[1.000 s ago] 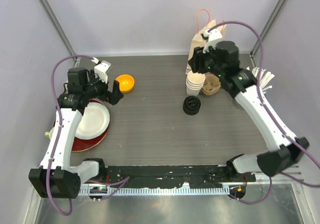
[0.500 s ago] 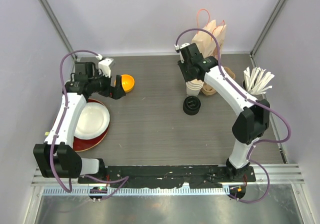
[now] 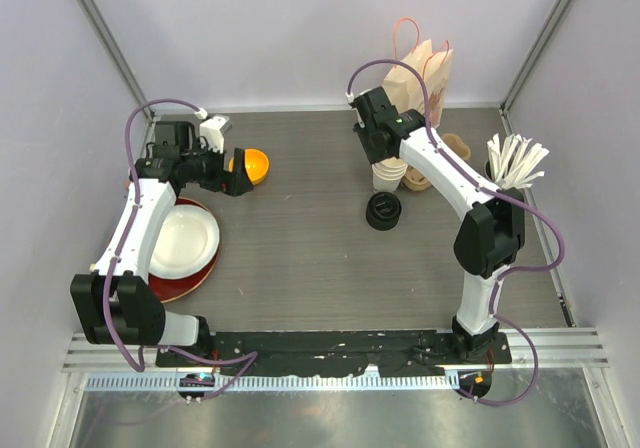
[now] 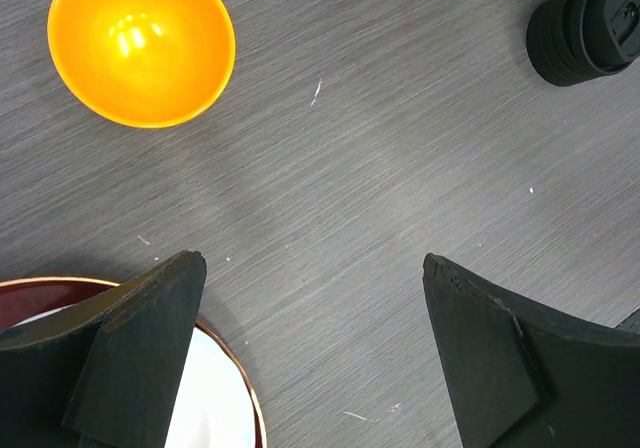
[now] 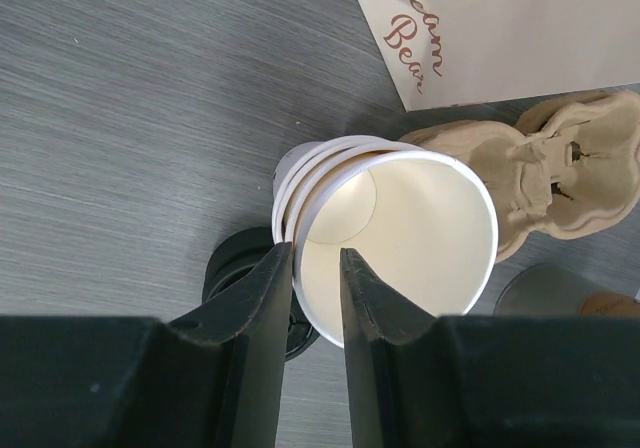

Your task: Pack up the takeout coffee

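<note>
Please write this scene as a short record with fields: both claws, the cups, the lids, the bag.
left claw: open, empty, over table near orange bowl
right claw: fingers astride top rim of stack of paper cups; grip uncertain
cups state: nested, no lids on
black lids: stacked on table beside cups
paper bag: standing behind cups

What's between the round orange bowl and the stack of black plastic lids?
Only bare grey table separates the orange bowl from the black lids, per left wrist view.
</note>
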Controlling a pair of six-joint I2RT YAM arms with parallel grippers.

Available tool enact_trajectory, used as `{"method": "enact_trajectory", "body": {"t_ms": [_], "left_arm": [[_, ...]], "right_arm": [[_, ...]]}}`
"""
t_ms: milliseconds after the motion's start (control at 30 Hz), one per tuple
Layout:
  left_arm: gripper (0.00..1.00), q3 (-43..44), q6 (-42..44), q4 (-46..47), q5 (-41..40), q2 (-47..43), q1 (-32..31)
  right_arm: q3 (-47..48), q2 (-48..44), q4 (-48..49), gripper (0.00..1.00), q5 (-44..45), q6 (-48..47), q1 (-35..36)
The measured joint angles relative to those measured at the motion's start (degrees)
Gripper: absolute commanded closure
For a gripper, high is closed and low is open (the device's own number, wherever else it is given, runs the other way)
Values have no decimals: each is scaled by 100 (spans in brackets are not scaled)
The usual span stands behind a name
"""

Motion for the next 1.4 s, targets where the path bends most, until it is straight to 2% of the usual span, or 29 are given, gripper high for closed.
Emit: {"method": "enact_trajectory", "body": {"t_ms": [133, 367, 433, 733, 1067, 1400], "left_arm": [[5, 0, 2, 2, -2, 0, 0], [5, 0, 2, 13, -13, 2, -4], [6, 0, 4, 24, -15, 2, -7], [6, 0, 15, 26, -59, 2, -9], [5, -2, 28, 28, -57, 2, -9], [5, -2, 131, 28, -57, 2, -9]], "right_arm": [[2, 35, -31, 74, 0, 0, 0], [2, 55, -57, 96, 0, -4, 0], [2, 55, -61, 99, -2, 2, 0], [2, 44, -101, 99, -133, -96, 7], [20, -52, -205, 99, 114, -531, 109], [533, -101, -413, 99, 485, -916, 256]]}}
